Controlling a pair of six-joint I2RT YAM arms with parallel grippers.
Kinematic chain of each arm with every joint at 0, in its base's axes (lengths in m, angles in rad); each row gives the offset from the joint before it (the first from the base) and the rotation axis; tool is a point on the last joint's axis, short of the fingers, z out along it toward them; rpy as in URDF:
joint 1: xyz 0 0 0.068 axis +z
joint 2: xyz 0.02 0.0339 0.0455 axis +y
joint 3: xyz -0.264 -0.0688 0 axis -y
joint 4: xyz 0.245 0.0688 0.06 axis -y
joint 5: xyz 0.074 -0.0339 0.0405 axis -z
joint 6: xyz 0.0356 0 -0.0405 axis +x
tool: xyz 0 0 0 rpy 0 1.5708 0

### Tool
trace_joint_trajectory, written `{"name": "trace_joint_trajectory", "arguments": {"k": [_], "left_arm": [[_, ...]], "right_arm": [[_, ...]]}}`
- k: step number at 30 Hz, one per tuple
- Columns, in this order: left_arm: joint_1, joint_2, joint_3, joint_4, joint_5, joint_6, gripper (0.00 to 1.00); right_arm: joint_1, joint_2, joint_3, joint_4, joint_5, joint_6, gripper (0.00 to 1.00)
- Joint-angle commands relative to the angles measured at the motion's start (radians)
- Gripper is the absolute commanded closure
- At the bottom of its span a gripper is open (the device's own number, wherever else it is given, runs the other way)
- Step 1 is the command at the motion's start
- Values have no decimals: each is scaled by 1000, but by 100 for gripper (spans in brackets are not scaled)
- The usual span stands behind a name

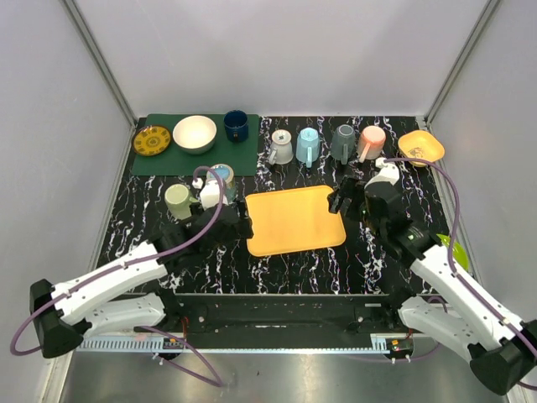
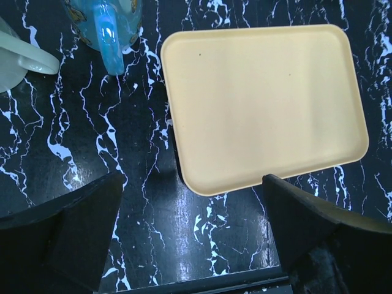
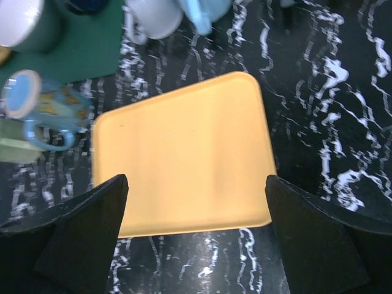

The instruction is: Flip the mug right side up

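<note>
**A:** Which mug is the one to turn?

**B:** I take it to be the blue ceramic mug with the cartoon print [image 1: 221,176]. It stands in the left half of the black white-veined counter [image 1: 294,269], just off the near edge of the dark green mat [image 1: 243,159]. A pale green mug [image 1: 177,201] is beside it, and the yellow-orange plastic tray [image 1: 294,220] lies towards the counter's middle. Its top is a flat blue disc with a pale ring, which looks like a foot, so it is probably upside down (I can't be certain from here).

**A:** Are the arms holding anything?

**B:** No. The left gripper [image 2: 191,184] hangs with its fingers spread wide and nothing between them, over the tray's near-left corner. The right gripper [image 3: 196,184] is equally wide and empty above the tray.

**A:** How will the mug handle?

**B:** It is likely rigid, glazed and slippery, fairly heavy for its size, and would chip if dropped. I'd pinch across the wall low on the body, or take the blue handle [image 2: 110,40], which points towards the left gripper. The grip needs to be firm, because the mug's weight will swing as it rolls over.
</note>
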Motion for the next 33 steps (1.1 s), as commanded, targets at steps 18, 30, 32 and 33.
{"name": "trace_joint_trajectory", "arguments": {"k": [18, 30, 32, 33], "left_arm": [[749, -68, 10, 63, 340, 46, 1], [723, -6, -162, 123, 193, -332, 17], [675, 49, -144, 152, 170, -348, 18], [654, 75, -112, 172, 173, -333, 20]], "right_arm": [[-3, -69, 4, 106, -161, 4, 0], [-3, -75, -36, 136, -174, 24, 0], [-3, -75, -35, 136, -179, 24, 0], [-1, -76, -36, 137, -181, 23, 0]]}}
